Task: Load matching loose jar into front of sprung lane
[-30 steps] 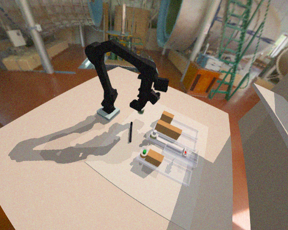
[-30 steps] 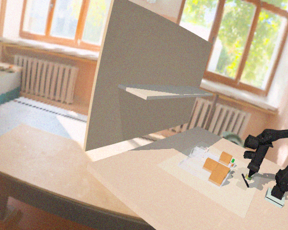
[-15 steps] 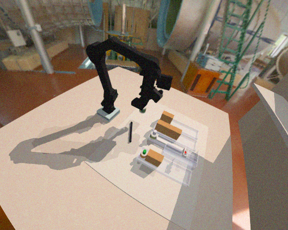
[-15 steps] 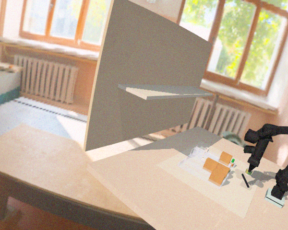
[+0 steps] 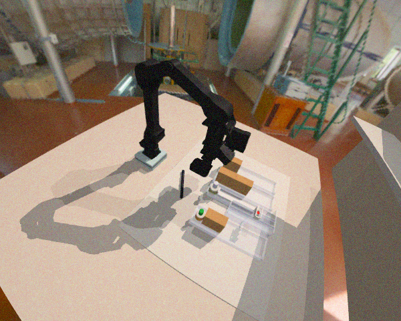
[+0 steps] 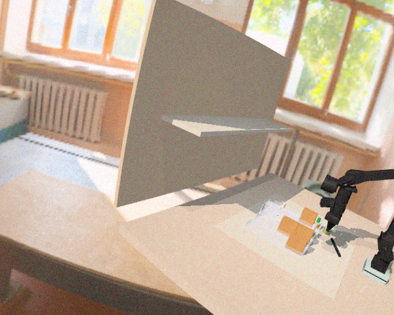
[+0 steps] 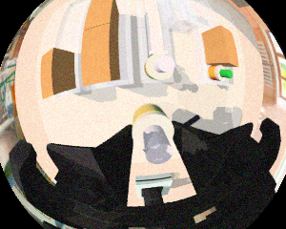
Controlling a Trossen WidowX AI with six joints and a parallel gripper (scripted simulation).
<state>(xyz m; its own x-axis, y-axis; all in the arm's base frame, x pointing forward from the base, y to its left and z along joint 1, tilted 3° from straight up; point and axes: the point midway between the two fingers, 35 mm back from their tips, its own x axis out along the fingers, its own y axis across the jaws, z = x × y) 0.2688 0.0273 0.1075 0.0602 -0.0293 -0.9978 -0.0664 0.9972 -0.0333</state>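
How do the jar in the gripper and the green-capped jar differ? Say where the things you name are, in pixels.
The gripped jar (image 6: 326, 231) (image 7: 153, 125) has a pale grey-lilac cap; the green-capped jar (image 5: 200, 212) (image 7: 217, 72) has a bright green one. The gripped jar is between the gripper's fingers, outside the lanes; the green-capped jar stands in a lane, before an orange-brown block (image 5: 214, 220) (image 7: 220, 45). Both have a white part below the cap.

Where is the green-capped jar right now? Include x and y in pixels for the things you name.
In the top view, the green-capped jar (image 5: 200, 212) (image 7: 221, 72) stands at the rack's near-left end, right beside the shortish orange-brown block (image 5: 215, 220) (image 7: 220, 45).
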